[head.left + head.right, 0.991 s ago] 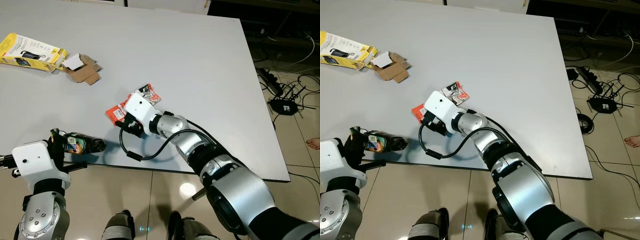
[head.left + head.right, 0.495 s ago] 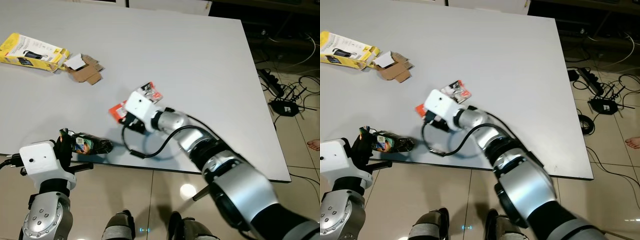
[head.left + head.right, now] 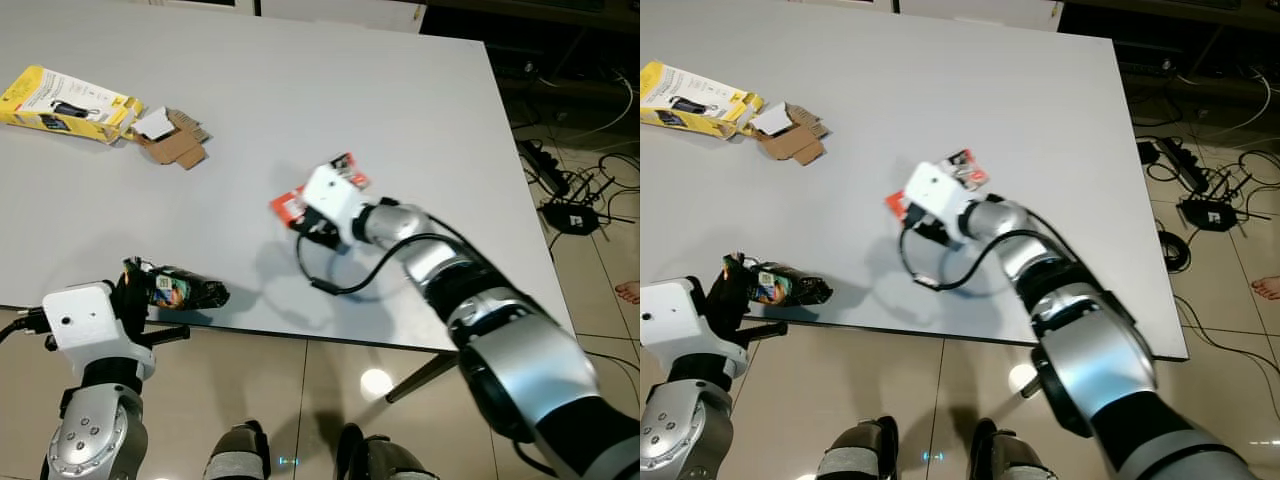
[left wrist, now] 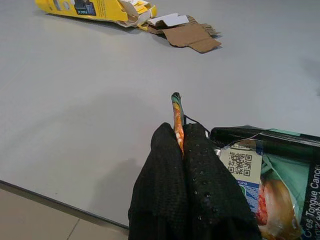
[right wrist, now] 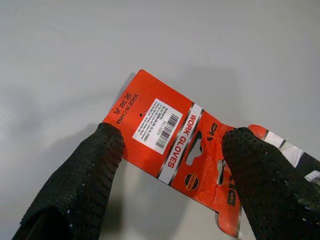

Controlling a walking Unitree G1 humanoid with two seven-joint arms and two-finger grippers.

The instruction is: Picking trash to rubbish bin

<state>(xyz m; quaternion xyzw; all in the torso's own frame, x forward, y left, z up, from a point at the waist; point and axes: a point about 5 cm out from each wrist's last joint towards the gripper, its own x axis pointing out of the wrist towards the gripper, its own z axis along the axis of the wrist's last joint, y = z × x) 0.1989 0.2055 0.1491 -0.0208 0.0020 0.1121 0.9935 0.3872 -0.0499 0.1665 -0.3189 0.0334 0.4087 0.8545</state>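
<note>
My right gripper [image 5: 167, 187] hangs over the smooth grey table [image 3: 400, 110] with its knobbly black fingers [image 5: 80, 185] spread wide, straddling the glossy orange work-gloves card [image 5: 165, 135], a flat hang-tag lying mid-table. My left gripper [image 4: 182, 150] is pinched tight on the crinkled edge of a dark tobacco pouch at the near edge. A torn yellow box [image 3: 65, 100] and brown cardboard scrap [image 3: 175, 145] lie at the far left.
</note>
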